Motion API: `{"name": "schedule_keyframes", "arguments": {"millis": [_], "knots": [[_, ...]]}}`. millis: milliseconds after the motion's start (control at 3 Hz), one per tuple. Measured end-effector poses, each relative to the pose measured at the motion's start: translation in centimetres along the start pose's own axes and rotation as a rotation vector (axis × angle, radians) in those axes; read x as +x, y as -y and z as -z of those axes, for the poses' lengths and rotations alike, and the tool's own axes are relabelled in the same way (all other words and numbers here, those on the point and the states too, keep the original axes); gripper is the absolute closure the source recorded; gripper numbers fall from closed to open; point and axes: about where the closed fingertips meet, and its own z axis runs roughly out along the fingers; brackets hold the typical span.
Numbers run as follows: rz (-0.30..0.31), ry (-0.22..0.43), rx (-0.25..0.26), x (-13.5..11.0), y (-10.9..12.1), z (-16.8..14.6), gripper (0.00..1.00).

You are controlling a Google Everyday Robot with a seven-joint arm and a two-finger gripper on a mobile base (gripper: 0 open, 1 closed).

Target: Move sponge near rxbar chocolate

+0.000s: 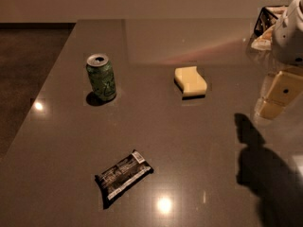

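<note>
While my claw (pixel 277 98) hangs over the right side of the table (pixel 57 150), it sits well to the right of the sponge (pixel 191 81) and apart from it. Claw opening: I cannot tell from this angle. I see nothing in its hold.

Sponge: pale yellow, lying flat and free on the table, right of centre, toward the far side. Its wavy sides are in view.

Rxbar chocolate (pixel 123 175): black wrapper, flat on the near part of the table, left of centre, lying at a slant with its right end farther back. Sponge and bar are well apart, with bare table between them.

Green can (pixel 101 77): upright, far left, about level with the sponge, well apart from both sponge and bar.

Dark shadow (pixel 265 174) falls on the table below my claw. Packaged items (pixel 266 20) at the far right corner are partly hidden behind my arm; I cannot identify them.
</note>
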Motion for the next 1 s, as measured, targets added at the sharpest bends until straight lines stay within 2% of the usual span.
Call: {"name": "schedule_keyframes", "arguments": {"millis": [333,1000], "knots": [[0.000,0.000,0.000,0.0,0.0,0.0,0.00],[-0.109,-0.008,0.009,0.3,2.6,-3.3,0.00]]}}
